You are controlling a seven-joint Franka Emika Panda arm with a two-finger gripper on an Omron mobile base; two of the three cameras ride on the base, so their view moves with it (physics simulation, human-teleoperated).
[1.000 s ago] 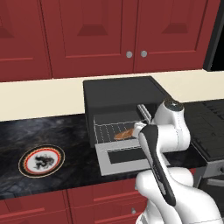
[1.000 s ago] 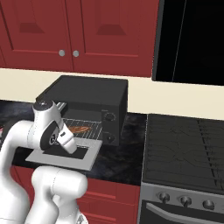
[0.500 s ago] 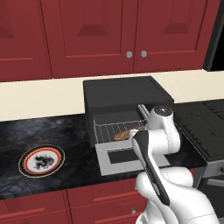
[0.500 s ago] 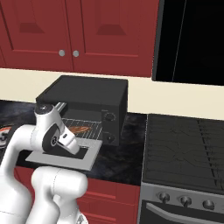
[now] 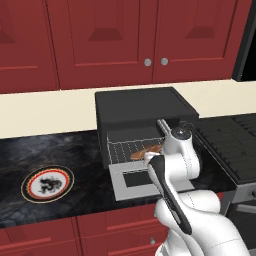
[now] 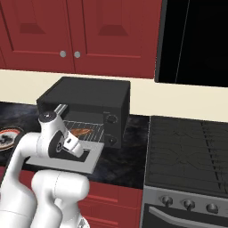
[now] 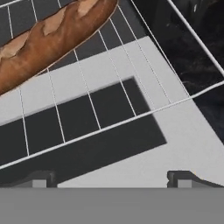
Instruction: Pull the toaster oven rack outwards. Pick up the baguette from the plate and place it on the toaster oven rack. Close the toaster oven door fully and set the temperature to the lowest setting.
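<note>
Hand view: the pincer (image 7: 109, 177) hangs released, gripping nothing, above the lowered toaster oven door (image 7: 183, 144). Ahead of its tips the baguette (image 7: 52, 33) lies on the pulled-out toaster oven rack (image 7: 109, 124), whose front wire edge crosses over the door's dark window. Beyond the rack's side edge lies bare dark surface (image 7: 205, 65). The plate (image 5: 47, 182) sits well apart, carrying nothing.
</note>
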